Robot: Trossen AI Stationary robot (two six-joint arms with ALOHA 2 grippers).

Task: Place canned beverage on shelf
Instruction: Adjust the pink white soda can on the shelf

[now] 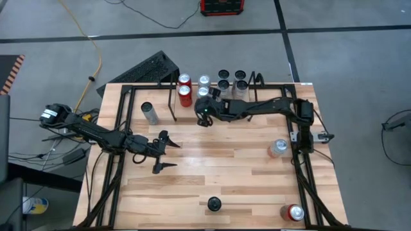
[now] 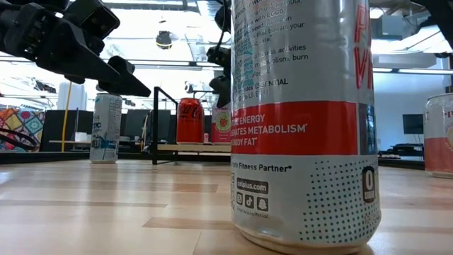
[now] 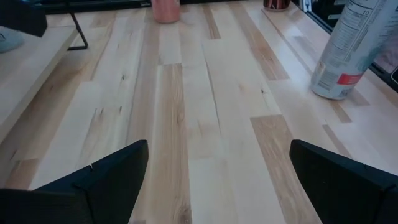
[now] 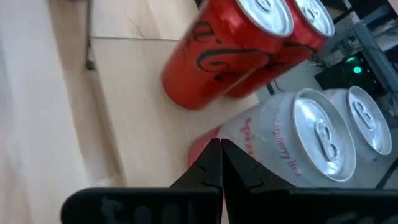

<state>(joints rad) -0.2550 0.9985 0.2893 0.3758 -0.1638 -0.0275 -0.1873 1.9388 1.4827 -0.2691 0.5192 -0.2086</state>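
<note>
The shelf (image 1: 174, 102) is a low black wire rack at the table's far edge. On it stand two red cola cans (image 4: 224, 56), two white cans with pink lettering (image 4: 298, 143) and several dark-topped cans (image 1: 232, 81). My right gripper (image 4: 221, 149) is shut and empty. It reaches in from the table's right, with its tips at the near side of the nearer white can (image 1: 203, 94). My left gripper (image 1: 166, 153) hangs open over the table's left half, with only bare wood between its fingers (image 3: 106, 180). My right gripper's shut fingertips (image 4: 211, 155) stand right against the upper side wall of the nearer white can (image 4: 261, 143), slanting down from the table's right. I cannot tell whether they touch it. The can stands upright on the shelf.
Loose cans stand on the table: a silver one (image 1: 149, 112) at the far left, a silver one with a red band (image 1: 278, 148) at the right, and a red one (image 1: 292, 212) at the near right corner. Black tube frames (image 1: 302, 160) run along both sides. The middle is bare wood.
</note>
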